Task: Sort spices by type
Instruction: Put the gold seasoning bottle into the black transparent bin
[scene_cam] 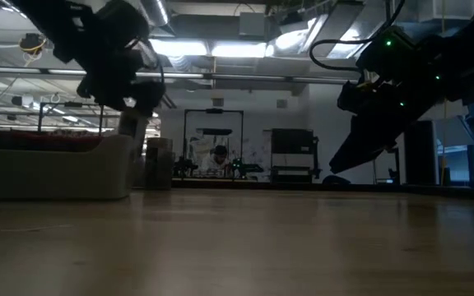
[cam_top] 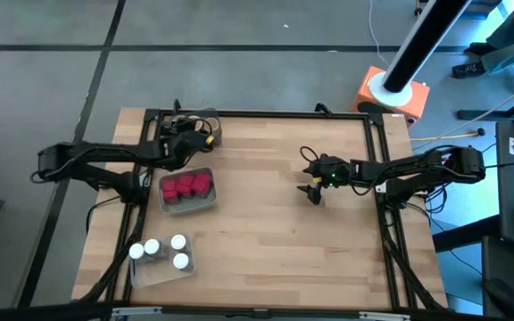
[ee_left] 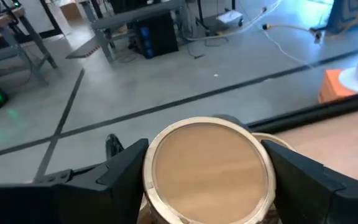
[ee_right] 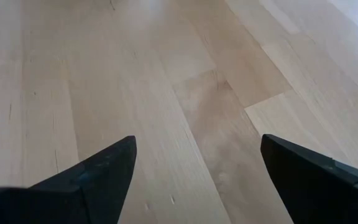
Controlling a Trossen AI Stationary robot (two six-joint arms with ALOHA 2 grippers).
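Left to right across the table point(cam_top: 275, 241). Left gripper point(cam_top: 188, 135), at the far left corner: its fingers point(ee_left: 114, 177) stand on either side of a tan-topped jar point(ee_left: 209, 169), which fills the space between them; from the wrist view the jar appears held, pinched at its sides, with a second tan rim just visible behind it; a grey tray point(cam_top: 211, 132) lies directly under and just beyond the gripper. Near side of that gripper: a second grey tray point(cam_top: 205, 203) holding the pink-red packets point(cam_top: 186, 186), grouped and touching. Further toward the near edge, well apart from the gripper: a clear tray point(cam_top: 163, 267) with four white-capped jars point(cam_top: 178, 242) close together. Right gripper point(cam_top: 312, 191), at the table's right-centre: fingers point(ee_right: 98, 171) spread wide, nothing between them, bare wood below; this arm waits, well apart from every container.

Step in hand, as judged: packets and white-capped jars already lie grouped by kind, so the tan-topped jars are the last kind being gathered, at the far-corner tray. The next move would call for setting this jar upright beside its fellows below the gripper, then spreading the fingers and lifting clear without tipping the neighbour.

Writing: no label, brand or lettering can be read on any container or tray.
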